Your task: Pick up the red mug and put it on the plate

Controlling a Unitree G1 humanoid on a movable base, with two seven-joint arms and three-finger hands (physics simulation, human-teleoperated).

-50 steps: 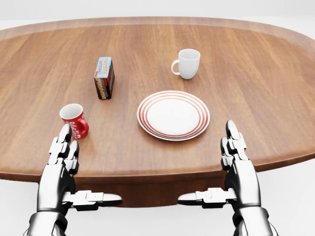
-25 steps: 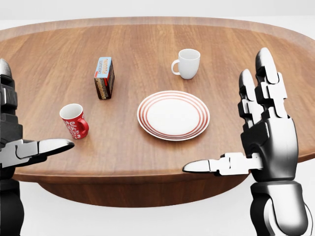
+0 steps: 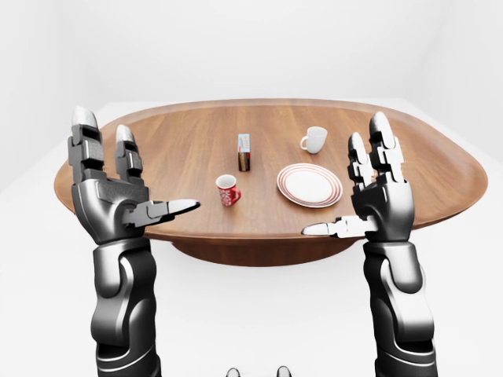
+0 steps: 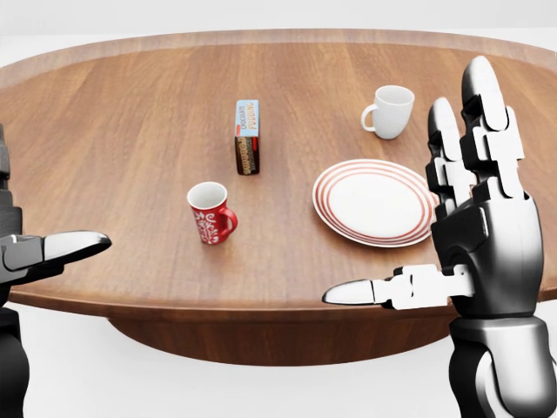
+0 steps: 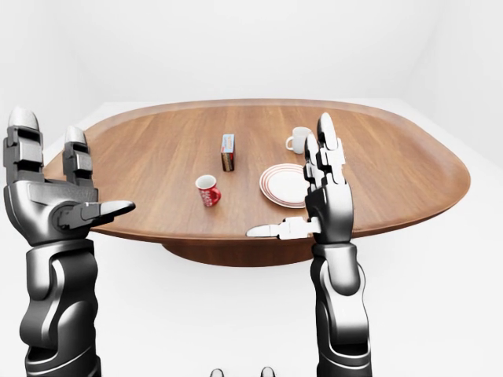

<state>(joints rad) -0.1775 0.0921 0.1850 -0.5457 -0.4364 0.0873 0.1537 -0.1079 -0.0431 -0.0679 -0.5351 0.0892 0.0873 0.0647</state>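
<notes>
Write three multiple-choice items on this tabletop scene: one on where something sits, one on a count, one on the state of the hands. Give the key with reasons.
1. In the head view, where is the red mug relative to the plate?
A. On it
B. To its left, apart
C. To its right, touching

2. How many mugs stand on the table?
A. One
B. Two
C. Three

3. How are the left hand and the right hand?
A. Both open, holding nothing
B. Left shut on the red mug
C. Right resting on the plate

Key: 1 B, bare wood shows between them. 2 B, the red mug and a white mug. 3 A, fingers are spread and raised, clear of everything.
</notes>
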